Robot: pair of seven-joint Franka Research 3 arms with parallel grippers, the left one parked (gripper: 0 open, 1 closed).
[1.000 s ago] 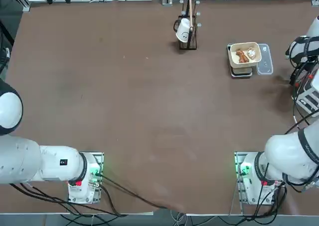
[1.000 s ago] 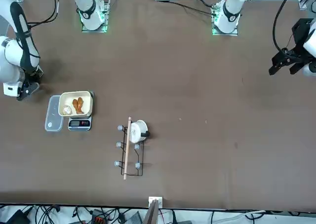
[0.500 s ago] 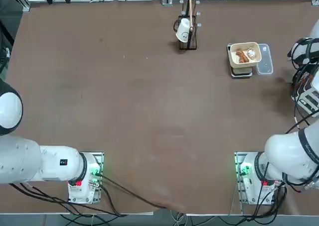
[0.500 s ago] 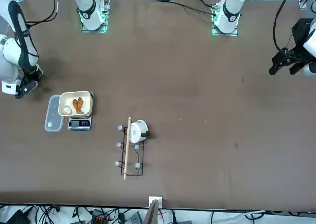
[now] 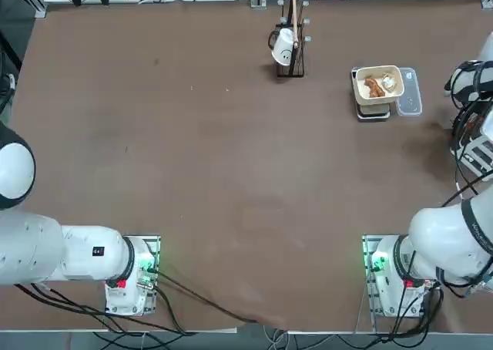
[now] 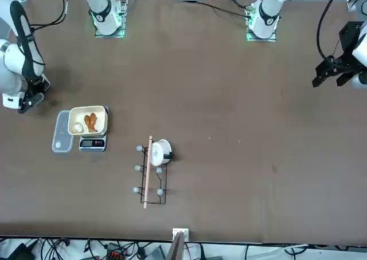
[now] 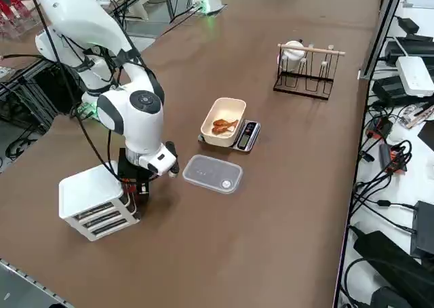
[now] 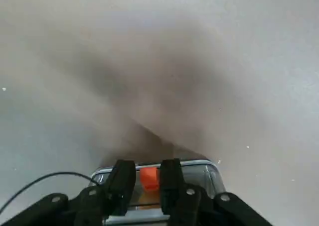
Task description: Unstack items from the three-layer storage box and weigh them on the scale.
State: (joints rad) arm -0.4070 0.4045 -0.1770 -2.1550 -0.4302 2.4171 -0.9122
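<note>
The white three-layer storage box stands near the table's right edge. My right gripper is low against its side that faces the scale. In the wrist view the gripper is shut on a small orange tab at the front of a clear drawer. The scale carries a cream tray holding orange-brown items. From overhead the items lie beside a whitish one.
A clear lid lies flat between the storage box and the scale. A black rack with a white cup stands at the table's far side. Cables and equipment crowd the floor beyond the table's far edge.
My right arm has shifted slightly toward the table's right edge, away from the scale. The tray, lid and rack have not moved.
</note>
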